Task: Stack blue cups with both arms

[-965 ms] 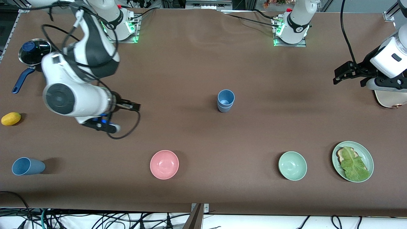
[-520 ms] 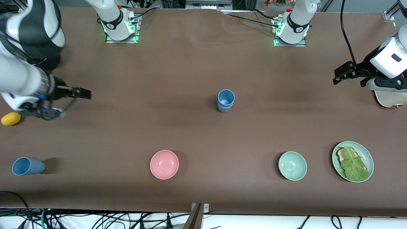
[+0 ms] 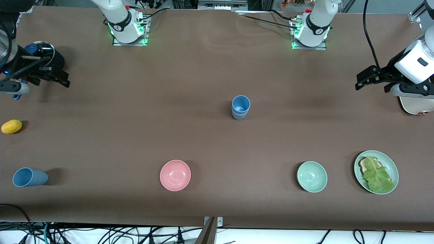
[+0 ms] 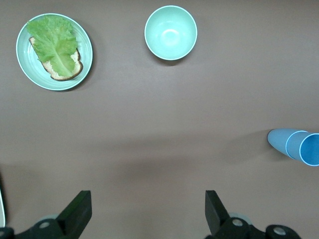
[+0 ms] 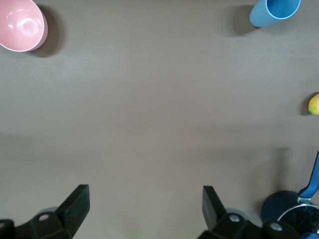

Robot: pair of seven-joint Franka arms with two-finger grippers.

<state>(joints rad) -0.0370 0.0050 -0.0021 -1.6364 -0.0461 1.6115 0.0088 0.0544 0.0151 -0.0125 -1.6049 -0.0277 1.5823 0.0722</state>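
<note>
Two blue cups point(image 3: 240, 107) stand nested in one stack at the middle of the table; the stack also shows in the left wrist view point(image 4: 294, 144). A third blue cup point(image 3: 30, 177) stands upright near the front camera at the right arm's end; it also shows in the right wrist view point(image 5: 274, 12). My right gripper point(image 3: 51, 78) is open and empty over the table beside a pot, and shows in its own view point(image 5: 144, 209). My left gripper point(image 3: 360, 81) is open and empty, waiting over the left arm's end, and shows in its own view point(image 4: 147, 214).
A lidded pot point(image 3: 37, 54) with a blue handle and a lemon point(image 3: 12, 126) lie at the right arm's end. A pink bowl point(image 3: 175, 175), a pale green bowl point(image 3: 312, 176) and a plate of lettuce on bread point(image 3: 376, 171) stand along the near edge. A board point(image 3: 415, 105) lies under the left arm.
My right arm has swung away from the middle toward its end of the table, its gripper now beside the pot. The left arm and the cups have not moved.
</note>
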